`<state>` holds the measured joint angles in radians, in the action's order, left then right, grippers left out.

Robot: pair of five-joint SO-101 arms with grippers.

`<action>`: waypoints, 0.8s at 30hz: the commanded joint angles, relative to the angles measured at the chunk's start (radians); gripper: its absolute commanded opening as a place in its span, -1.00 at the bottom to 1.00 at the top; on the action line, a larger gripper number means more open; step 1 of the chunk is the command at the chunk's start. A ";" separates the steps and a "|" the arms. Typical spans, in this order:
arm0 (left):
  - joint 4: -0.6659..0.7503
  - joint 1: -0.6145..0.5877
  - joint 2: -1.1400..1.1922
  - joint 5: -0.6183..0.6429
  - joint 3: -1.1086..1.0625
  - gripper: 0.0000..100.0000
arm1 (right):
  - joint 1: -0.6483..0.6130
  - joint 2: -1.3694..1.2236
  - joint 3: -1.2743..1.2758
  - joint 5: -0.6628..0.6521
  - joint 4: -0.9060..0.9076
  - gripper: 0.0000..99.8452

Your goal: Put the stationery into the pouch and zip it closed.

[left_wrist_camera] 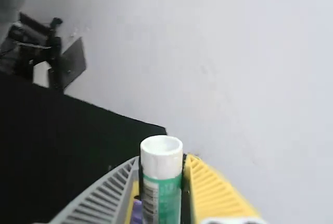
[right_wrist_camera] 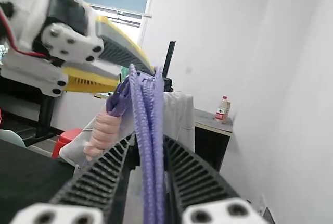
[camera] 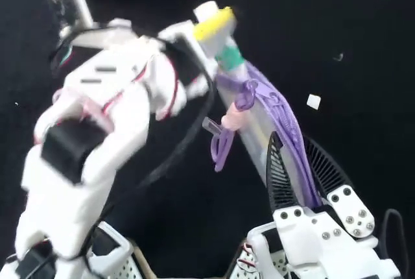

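right claw (right_wrist_camera: 149, 140) | clamped on purple pouch (right_wrist_camera: 145, 99) edge | left claw (right_wrist_camera: 130, 73) beyond

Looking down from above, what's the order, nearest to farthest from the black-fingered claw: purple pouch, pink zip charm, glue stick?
1. purple pouch: clamped in the right gripper itself.
2. pink zip charm: beside the pouch, toward the other arm.
3. glue stick: at the pouch's far end, held by the left gripper.

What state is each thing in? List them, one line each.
Glue stick: capped, clamped between the fingers.
Pouch: held up on edge; open or zipped, cannot tell.
Left pincer: shut on the glue stick.
Right pincer: shut on the pouch's edge.
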<state>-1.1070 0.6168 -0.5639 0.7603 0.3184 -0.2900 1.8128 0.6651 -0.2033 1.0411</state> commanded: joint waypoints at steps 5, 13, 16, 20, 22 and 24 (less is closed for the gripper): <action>0.031 0.162 -0.075 -0.147 -0.058 -0.91 | -0.002 0.077 -0.047 -0.006 -0.005 -0.98; -0.049 0.162 -0.075 -0.152 -0.124 -0.91 | -0.002 0.077 -0.051 -0.006 -0.005 -0.98; -0.058 0.156 -0.077 -0.152 -0.179 -0.91 | -0.002 0.077 -0.053 -0.006 -0.005 -0.98; -0.054 0.056 -0.123 -0.150 -0.234 -0.90 | -0.002 0.077 -0.053 -0.008 -0.005 -0.98; -0.054 0.033 -0.170 -0.143 -0.263 -0.79 | -0.002 0.077 -0.053 -0.008 -0.005 -0.98; -0.054 0.033 -0.226 -0.143 -0.298 -0.63 | -0.002 0.077 -0.053 -0.008 -0.006 -0.98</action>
<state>-1.1408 0.6674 -0.7265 0.6176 0.0790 -0.2915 1.8128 0.6651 -0.2033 1.0411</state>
